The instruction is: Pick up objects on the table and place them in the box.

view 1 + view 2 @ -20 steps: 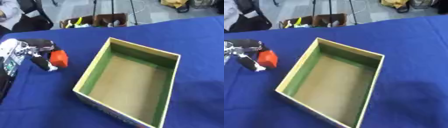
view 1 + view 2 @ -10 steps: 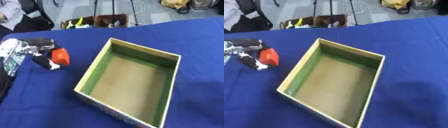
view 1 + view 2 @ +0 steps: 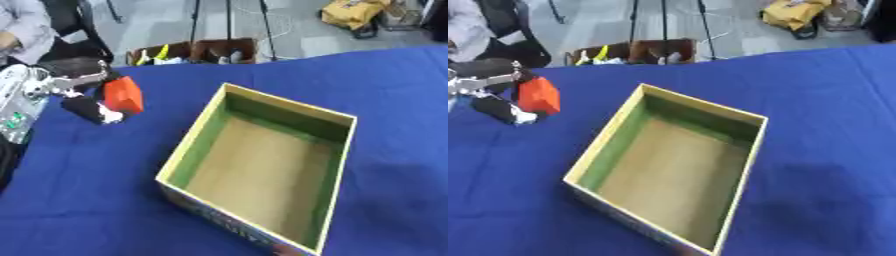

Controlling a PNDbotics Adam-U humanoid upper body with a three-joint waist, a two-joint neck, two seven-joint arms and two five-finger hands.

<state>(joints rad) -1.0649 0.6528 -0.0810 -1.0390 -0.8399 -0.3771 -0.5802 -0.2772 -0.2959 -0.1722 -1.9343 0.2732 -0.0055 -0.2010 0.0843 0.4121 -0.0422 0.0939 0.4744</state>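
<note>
Blue tablecloth (image 3: 105, 200): our left hand (image 3: 66, 87), fingers pinched on the orange block (image 3: 122, 95), has lifted it since 1 s ago, now approx. level w/ the box (image 3: 262, 165) rim.

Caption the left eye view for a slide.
Left hand holds an orange block beside the empty box on the blue table.

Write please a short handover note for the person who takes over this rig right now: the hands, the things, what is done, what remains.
Left hand: shut on the orange block, held above the blue table, left of the box.
Right hand: not in view.
Box: open, empty inside, near the table's middle.
Done: block picked up.
Left: carry the block to the right over the box rim and release it inside. No other loose objects show on the table.
</note>
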